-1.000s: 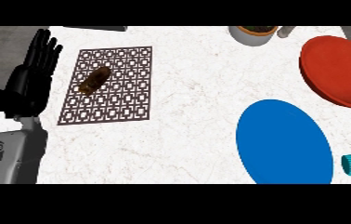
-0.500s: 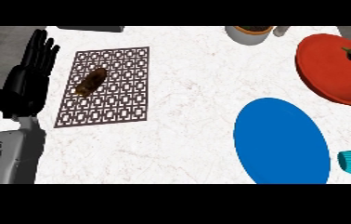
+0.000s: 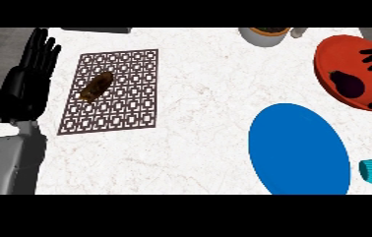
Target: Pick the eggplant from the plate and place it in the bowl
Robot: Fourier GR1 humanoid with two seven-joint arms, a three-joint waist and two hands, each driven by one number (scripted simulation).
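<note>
A dark purple eggplant (image 3: 349,84) lies inside the red bowl (image 3: 330,59) at the right edge. Black parts of my right hand (image 3: 366,56) show at the view's right border, just above and below the eggplant; most of that hand is cut off. A large blue plate (image 3: 298,150) lies in front of the bowl with nothing on it. My left hand (image 3: 30,78) rests open at the left edge, fingers up, beside a patterned mat.
A brown latticed mat (image 3: 120,113) at the left carries a brown oblong item (image 3: 96,86). A grey pot (image 3: 267,36) stands at the back edge. A teal object (image 3: 366,171) shows at the lower right border.
The eggplant has come into view from the right and now lies in the red bowl, which held nothing a second ago. My left hand has stayed where it was.
</note>
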